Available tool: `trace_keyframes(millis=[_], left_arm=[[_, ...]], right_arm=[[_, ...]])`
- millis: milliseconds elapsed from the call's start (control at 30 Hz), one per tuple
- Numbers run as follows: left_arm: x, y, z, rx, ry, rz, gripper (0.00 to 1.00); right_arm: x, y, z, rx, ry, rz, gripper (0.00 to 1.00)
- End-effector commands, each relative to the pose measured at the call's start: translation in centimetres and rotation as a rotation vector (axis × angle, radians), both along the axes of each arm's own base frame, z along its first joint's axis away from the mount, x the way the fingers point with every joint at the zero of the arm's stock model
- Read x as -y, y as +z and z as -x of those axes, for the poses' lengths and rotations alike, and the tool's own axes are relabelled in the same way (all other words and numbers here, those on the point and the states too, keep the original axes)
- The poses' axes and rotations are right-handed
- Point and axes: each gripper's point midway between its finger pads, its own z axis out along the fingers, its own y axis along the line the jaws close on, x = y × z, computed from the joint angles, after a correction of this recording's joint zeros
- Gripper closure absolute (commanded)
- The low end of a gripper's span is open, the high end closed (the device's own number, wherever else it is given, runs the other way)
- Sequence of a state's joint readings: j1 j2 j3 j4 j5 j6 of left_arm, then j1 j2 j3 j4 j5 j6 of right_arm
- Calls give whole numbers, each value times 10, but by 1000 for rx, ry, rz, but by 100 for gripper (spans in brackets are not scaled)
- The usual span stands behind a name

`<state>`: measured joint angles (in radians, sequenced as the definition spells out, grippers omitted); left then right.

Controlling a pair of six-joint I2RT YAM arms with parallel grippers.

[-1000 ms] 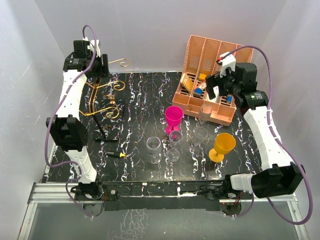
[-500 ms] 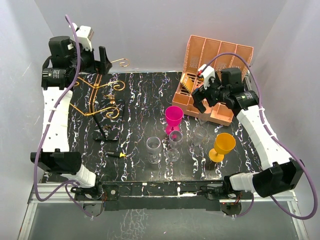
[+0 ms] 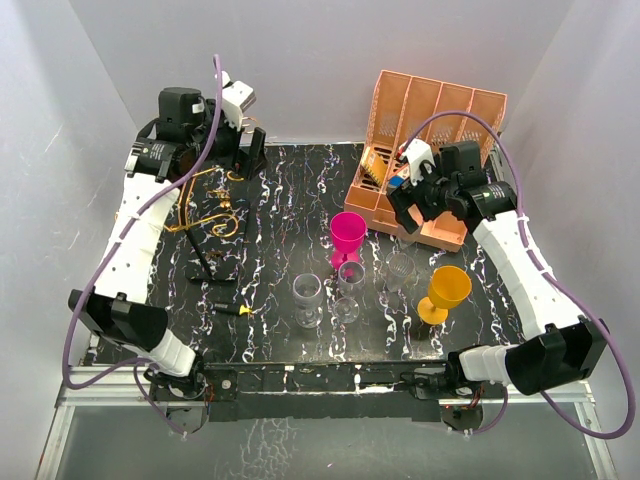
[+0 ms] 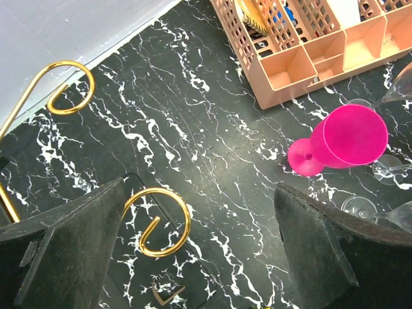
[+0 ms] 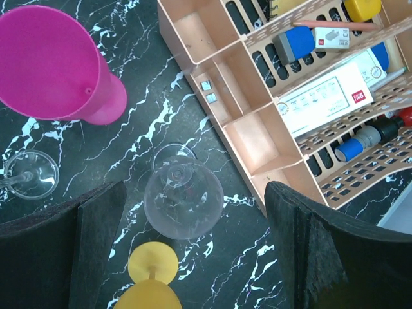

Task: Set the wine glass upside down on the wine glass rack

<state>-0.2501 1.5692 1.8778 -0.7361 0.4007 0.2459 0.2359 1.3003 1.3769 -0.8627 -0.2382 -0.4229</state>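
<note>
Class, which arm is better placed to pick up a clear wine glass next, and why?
Right. The right gripper, open, hangs above an upright clear glass by the organiser, framed between its fingers. The left gripper, also open, is over the rack, well aside from that glass.

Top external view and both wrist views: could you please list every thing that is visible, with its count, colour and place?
table: 1, black with white veins, under everything
wine glass rack: 1, gold wire, rear left
file organiser: 1, salmon pink, rear right, small stationery inside
clear wine glasses: 4 as far as I can tell, transparent, centre, upright
magenta goblet: 1, magenta, centre, upright
yellow goblet: 1, yellow, front right, upright
small tool: 1, black with yellow tip, front left
left end effector: 1, black, open, above the rack
right end effector: 1, black, open, above one clear glass beside the organiser
</note>
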Motion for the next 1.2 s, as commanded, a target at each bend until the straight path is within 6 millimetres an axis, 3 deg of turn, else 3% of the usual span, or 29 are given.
trace_keyframes(millis=[0,667,1167], left_arm=[[-5,27,9,95,-14,1,3],[-8,35,16,118,16,25,3],[-7,19,14,83,6,16,3]], right_arm=[[12,9,-1,42,-47,6,2],[23,-10,2,-1,-77,-30,3],[23,-15,-1,-8,-76,-41,5]])
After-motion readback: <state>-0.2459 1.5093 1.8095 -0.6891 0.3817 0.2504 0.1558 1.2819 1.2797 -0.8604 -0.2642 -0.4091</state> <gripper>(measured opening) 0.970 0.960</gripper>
